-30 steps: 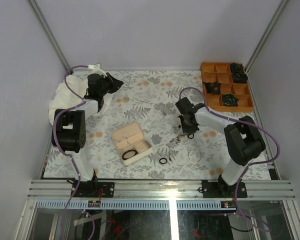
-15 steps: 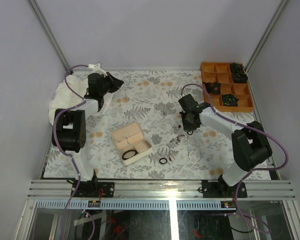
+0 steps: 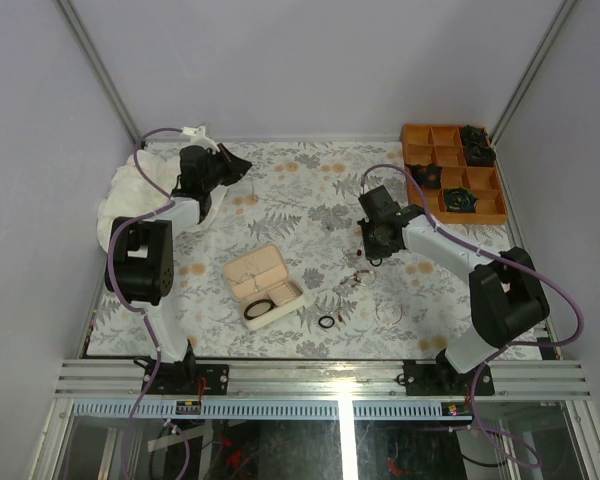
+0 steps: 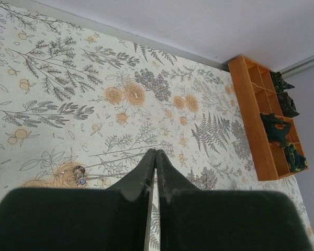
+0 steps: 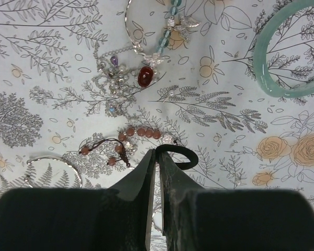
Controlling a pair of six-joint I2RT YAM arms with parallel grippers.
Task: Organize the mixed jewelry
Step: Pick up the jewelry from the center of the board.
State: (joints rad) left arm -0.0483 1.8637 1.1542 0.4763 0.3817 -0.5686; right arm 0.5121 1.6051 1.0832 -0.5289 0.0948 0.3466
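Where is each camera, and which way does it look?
Top camera: high up behind the arms, looking down on the flowery table; both arms show, with the left gripper and right gripper.
Left wrist camera: on the left arm, looking across the table toward the orange tray; the shut left gripper shows.
Right wrist camera: on the right arm, looking down on loose jewelry; the right gripper pinches a black ring.
Shared: the top and left wrist views both show the orange tray.

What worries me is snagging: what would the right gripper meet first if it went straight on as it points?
Likely the reddish bead strand just past the right gripper, which pinches a black ring; depth is unclear.
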